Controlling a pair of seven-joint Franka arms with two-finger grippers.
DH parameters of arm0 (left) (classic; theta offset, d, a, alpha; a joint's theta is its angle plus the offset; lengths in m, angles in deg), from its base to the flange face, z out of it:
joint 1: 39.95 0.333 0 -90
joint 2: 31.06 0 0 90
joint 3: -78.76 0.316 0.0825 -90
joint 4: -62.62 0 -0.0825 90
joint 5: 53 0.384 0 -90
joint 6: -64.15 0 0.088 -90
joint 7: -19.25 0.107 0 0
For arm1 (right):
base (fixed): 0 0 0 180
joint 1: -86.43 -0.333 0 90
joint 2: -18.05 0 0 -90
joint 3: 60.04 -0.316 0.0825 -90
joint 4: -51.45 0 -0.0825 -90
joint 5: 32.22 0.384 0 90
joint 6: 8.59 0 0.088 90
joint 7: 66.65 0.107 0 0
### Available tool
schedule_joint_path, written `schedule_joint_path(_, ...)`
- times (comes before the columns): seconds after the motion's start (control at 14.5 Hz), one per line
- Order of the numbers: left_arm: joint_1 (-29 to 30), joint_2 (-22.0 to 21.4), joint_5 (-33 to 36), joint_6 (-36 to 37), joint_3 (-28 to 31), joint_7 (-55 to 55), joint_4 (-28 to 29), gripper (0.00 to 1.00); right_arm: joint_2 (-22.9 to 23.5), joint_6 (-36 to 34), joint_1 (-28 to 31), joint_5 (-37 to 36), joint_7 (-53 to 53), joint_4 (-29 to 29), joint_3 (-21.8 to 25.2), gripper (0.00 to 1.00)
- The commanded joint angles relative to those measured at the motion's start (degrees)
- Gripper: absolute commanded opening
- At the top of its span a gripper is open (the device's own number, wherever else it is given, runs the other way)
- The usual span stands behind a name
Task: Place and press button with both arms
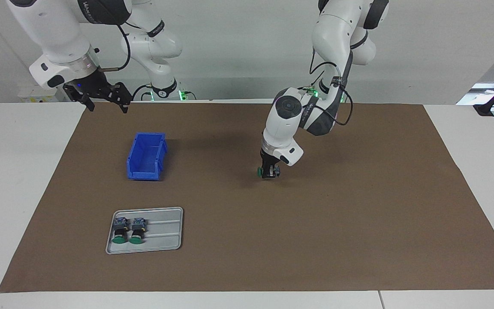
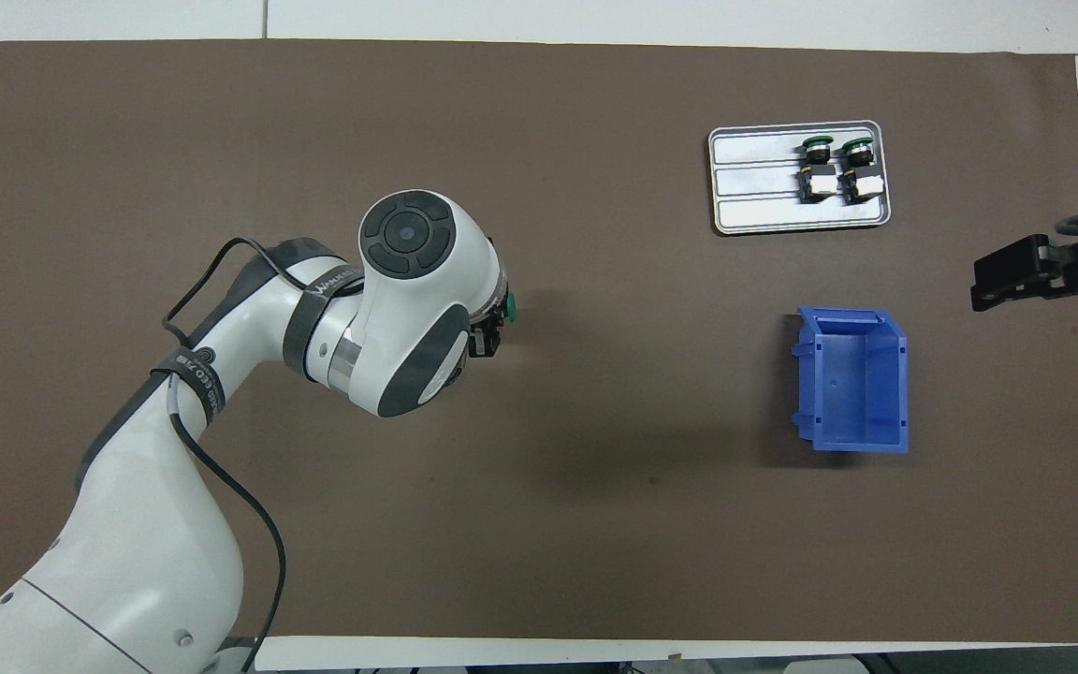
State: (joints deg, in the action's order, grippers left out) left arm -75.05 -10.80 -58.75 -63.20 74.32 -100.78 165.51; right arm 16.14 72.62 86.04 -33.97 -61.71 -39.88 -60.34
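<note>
Now my left gripper (image 1: 268, 172) clamps the button (image 1: 259, 171) low over the brown mat (image 1: 358, 214), well apart from the blue bin (image 1: 146, 156), cap sideways. My right gripper (image 1: 103, 96) waits spread above that bin's end, probably for pressing.

A matt brown mat (image 1: 358, 223) covers the smooth white bench (image 1: 19, 171); a blue plastic bin (image 1: 146, 156) and a dull metal tray (image 1: 161, 231) rest on it beneath glossy white arm shells (image 2: 408, 309).

a robotics lab: two white arms (image 1: 311, 107) over a table (image 1: 15, 171).
</note>
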Motion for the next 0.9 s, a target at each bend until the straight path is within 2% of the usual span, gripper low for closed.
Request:
schedule_joint_path(0.0, 1.96, -2.77, -0.31, -0.10, -0.13, 3.74, 2.31, 0.15, -0.73, 0.17, 0.13, 0.17, -1.25, -0.87, 0.12, 1.00)
schedule_joint_path(0.28, 3.80, -2.95, -1.88, -0.27, -0.30, 6.02, 2.75, 0.15, -0.73, 0.17, 0.04, 0.17, -1.25, -0.87, 0.12, 1.00)
schedule_joint_path(0.83, 7.32, -2.95, -24.19, -5.27, -0.04, 22.80, 2.66, 0.15, -0.73, 0.17, 0.13, 0.17, -1.25, -0.87, 0.12, 1.00)
